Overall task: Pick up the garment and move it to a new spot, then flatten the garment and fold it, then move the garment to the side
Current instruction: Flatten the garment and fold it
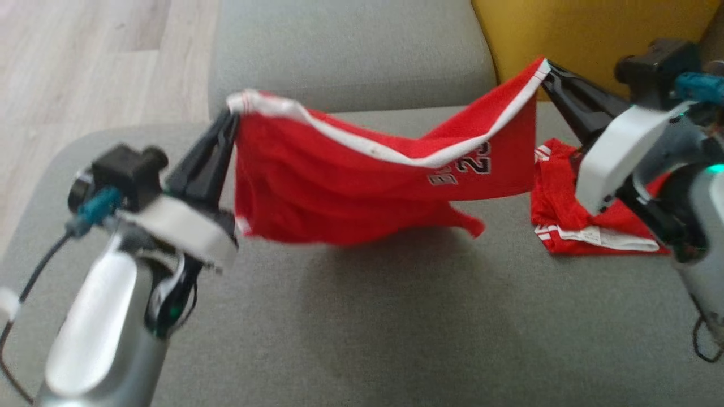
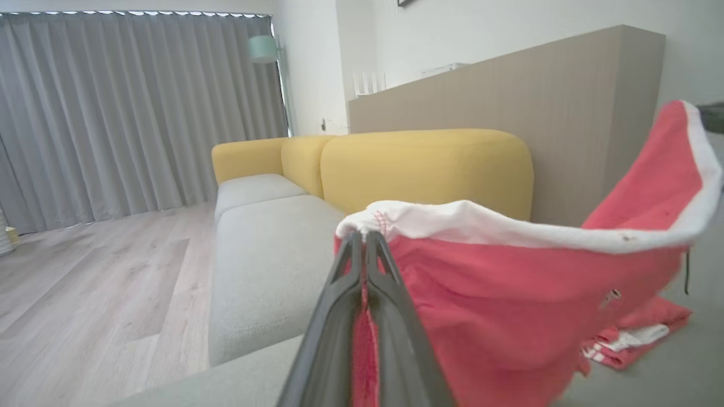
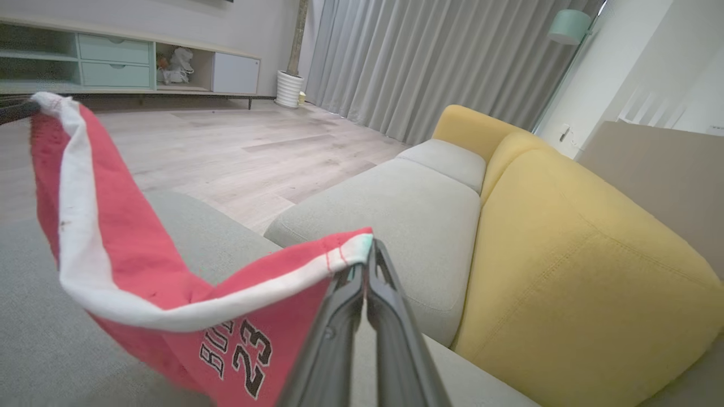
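The red garment [image 1: 362, 186], white-trimmed and printed with the number 23, hangs stretched in the air above the grey sofa seat [image 1: 396, 328], its white edge sagging in the middle. The left gripper [image 1: 229, 116] is pressed together on the garment's left corner, and the right gripper [image 1: 547, 66] pinches the opposite corner, which sits higher. A second red piece of clothing [image 1: 571, 226] lies folded on the seat under the right arm, with the yellow backrest [image 1: 588, 28] behind it and the wooden floor [image 1: 85, 68] off to the left.
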